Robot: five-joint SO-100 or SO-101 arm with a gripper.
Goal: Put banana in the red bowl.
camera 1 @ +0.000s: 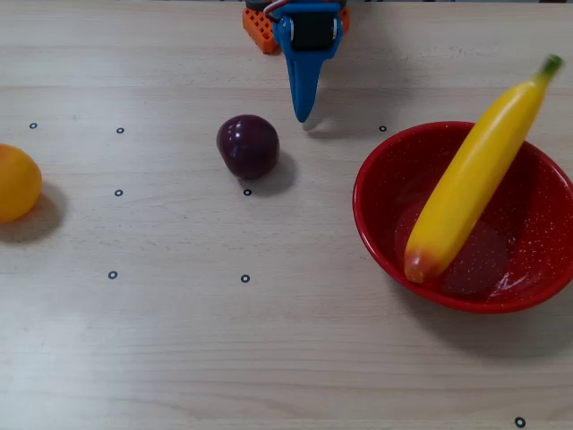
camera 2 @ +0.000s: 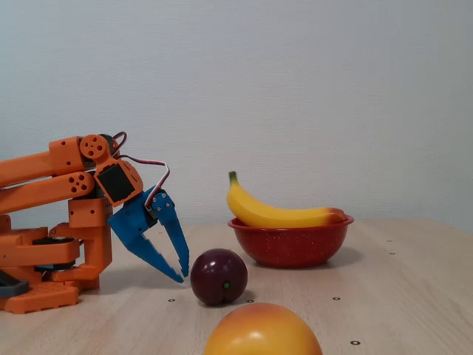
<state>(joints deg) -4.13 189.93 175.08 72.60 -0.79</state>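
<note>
The banana (camera 1: pixel 470 175) lies slanted across the red bowl (camera 1: pixel 361 202) at the right of the overhead view. Its reddish end rests inside the bowl and its green stem sticks out past the far rim. In the fixed view the banana (camera 2: pixel 281 216) rests on top of the red bowl (camera 2: pixel 288 245). My blue gripper (camera 1: pixel 303 116) is at the top centre, well to the left of the bowl. It points down at the table with its tips together and holds nothing. In the fixed view the gripper (camera 2: pixel 182 277) hangs just left of a dark fruit.
A dark purple round fruit (camera 1: pixel 248 145) sits left of the gripper tip, also seen as the purple fruit (camera 2: pixel 219 276). A round yellow-orange fruit (camera 1: pixel 16 183) lies at the left edge, and the same orange fruit (camera 2: pixel 262 331) fills the foreground. The orange arm base (camera 2: pixel 44 255) stands at the left.
</note>
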